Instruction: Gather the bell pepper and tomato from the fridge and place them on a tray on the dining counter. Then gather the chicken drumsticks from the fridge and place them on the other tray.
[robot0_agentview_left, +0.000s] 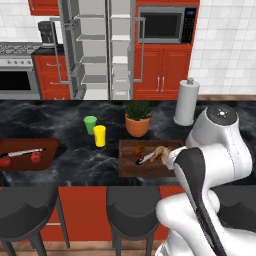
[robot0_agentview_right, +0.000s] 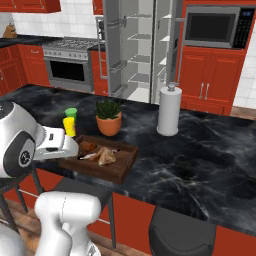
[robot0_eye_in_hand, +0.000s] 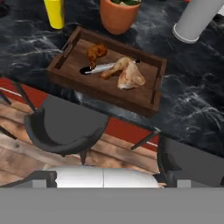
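Chicken drumsticks (robot0_eye_in_hand: 118, 70), one pale and one darker, lie inside the other tray (robot0_eye_in_hand: 148, 94) on the dining counter (robot0_eye_in_hand: 192, 109), at twelve o'clock in the hand view, the pale piece's long axis running ten-to-four, the pincer standing wide open, holding nothing.

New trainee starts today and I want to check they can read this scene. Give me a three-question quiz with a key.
1. True or false: both drumsticks lie in the dark tray.
2. What stands nearest the dark tray's far rim? A) plant pot B) paper towel roll C) green cup
3. Fill in: the fridge doors are ____.

Key: 1 true; 2 A; 3 open.
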